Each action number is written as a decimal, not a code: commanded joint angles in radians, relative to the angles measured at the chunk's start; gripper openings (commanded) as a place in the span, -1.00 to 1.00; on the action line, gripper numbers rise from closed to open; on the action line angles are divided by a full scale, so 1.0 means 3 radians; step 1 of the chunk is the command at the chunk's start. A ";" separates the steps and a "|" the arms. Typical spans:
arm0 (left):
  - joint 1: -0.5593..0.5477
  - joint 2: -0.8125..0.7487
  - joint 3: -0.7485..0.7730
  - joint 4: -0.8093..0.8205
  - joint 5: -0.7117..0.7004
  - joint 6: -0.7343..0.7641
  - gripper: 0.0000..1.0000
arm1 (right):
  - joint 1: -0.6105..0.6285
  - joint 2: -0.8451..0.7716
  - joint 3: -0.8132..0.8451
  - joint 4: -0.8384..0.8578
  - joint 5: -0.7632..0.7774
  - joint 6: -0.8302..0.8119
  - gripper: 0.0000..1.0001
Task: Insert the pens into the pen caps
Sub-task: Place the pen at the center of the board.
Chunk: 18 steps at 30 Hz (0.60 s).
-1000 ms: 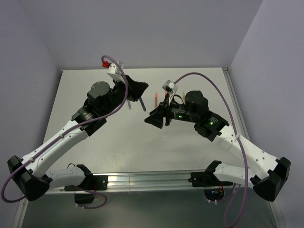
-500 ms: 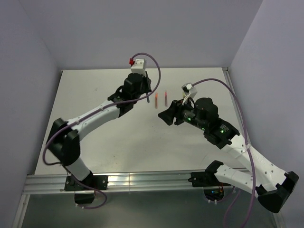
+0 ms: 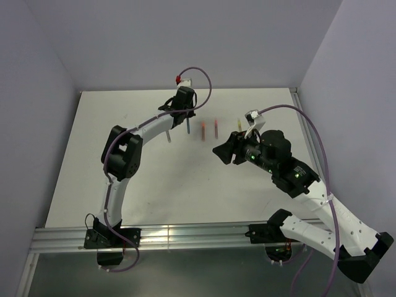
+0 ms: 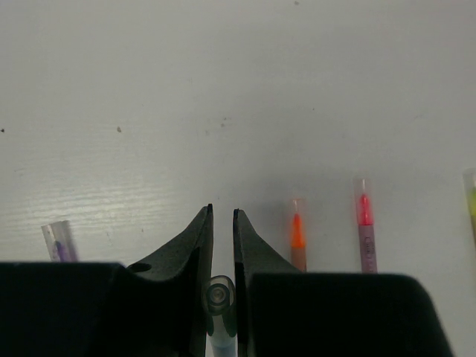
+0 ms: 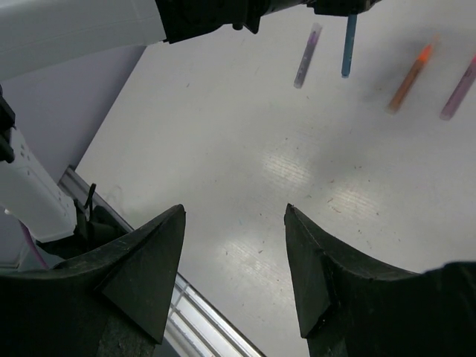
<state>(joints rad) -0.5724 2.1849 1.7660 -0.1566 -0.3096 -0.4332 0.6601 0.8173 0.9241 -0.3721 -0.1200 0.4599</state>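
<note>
While the left pincer [image 4: 222,216] near the tabletop's [image 3: 154,185] far edge is clenched on a blue pen [image 4: 221,316], the right pincer [image 5: 234,212] hangs released over the middle, nothing in it. By the far edge lie an orange pen [image 4: 297,242] and a pink pen [image 4: 365,230] on one side of the left pincer, and a purple pen [image 4: 58,242] on the other.

A white counter [image 3: 154,185] sits in a corner of pale lavender walls. The back wall [image 3: 185,43] rises beyond the left pincer [image 3: 186,116]. A side wall [image 3: 31,124] stands off to the left pincer's left, and the other wall [image 3: 359,80] is right of the right pincer [image 3: 218,150]. A metal strip [image 3: 307,136] edges the counter on that right side. On the near side of both pincers, along the near edge, runs an aluminium rail [image 3: 185,235], with a grey surface [image 3: 204,275] lower down. Under the right pincer the counter shows soft glare [image 5: 286,167] and fine dark specks.
</note>
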 commanded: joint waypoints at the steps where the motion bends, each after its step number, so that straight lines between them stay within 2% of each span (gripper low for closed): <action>1: 0.0011 0.0115 0.0208 -0.0097 0.0101 -0.0049 -0.99 | -0.0038 -0.0030 0.0095 0.0008 0.0037 0.0001 0.28; 6: 0.0062 0.0264 0.0264 -0.0143 0.0208 -0.0065 -0.98 | -0.0053 -0.0020 0.0069 0.0034 0.0027 0.0006 0.28; 10: 0.0072 0.0346 0.0249 -0.0122 0.0209 -0.0085 -0.87 | -0.0058 -0.0025 0.0044 0.0064 0.0001 0.0016 0.28; 18: 0.0098 0.0402 0.0203 -0.0076 0.0209 -0.0100 -0.38 | -0.0063 -0.0004 0.0034 0.0059 -0.0009 0.0016 0.28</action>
<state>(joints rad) -0.5465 2.2997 1.7916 -0.2062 -0.2554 -0.4572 0.6502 0.8177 0.9241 -0.3805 -0.1234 0.4603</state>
